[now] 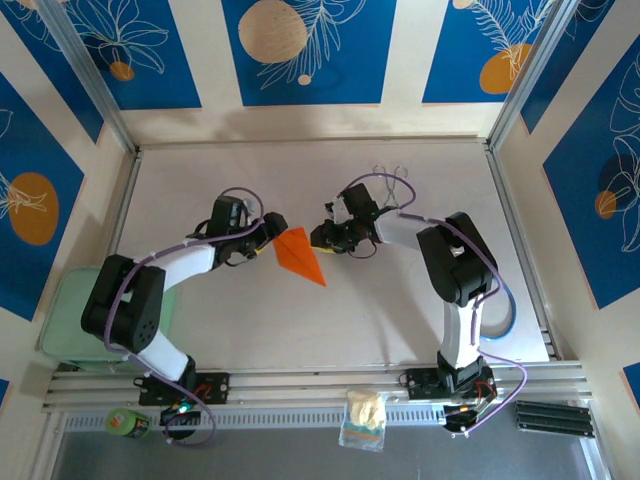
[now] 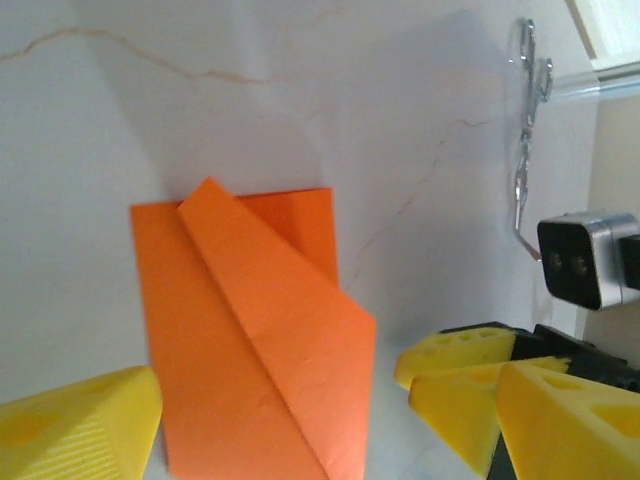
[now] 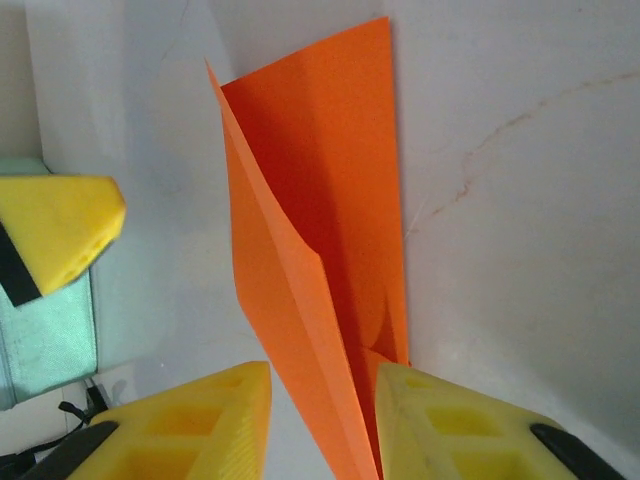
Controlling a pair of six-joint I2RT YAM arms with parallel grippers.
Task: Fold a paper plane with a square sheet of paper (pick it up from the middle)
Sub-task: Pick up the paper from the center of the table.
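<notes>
paper plane: orange pointed dart with layered folds, lying on the table between both grippers
left gripper: fingers spread wide either side of the paper, holding nothing
right gripper: jaws parted around the paper, with a gap on one side, so no clamp
done: nose and body folds look in, and the diagonal crease is sharp
left: one flap stands up off the table and probably needs flattening or a wing fold
progress: late stage, by the shape

Metal tongs lie at the far side of the table. A pale green box sits off its left edge, a plastic bag by the near rail.
</notes>
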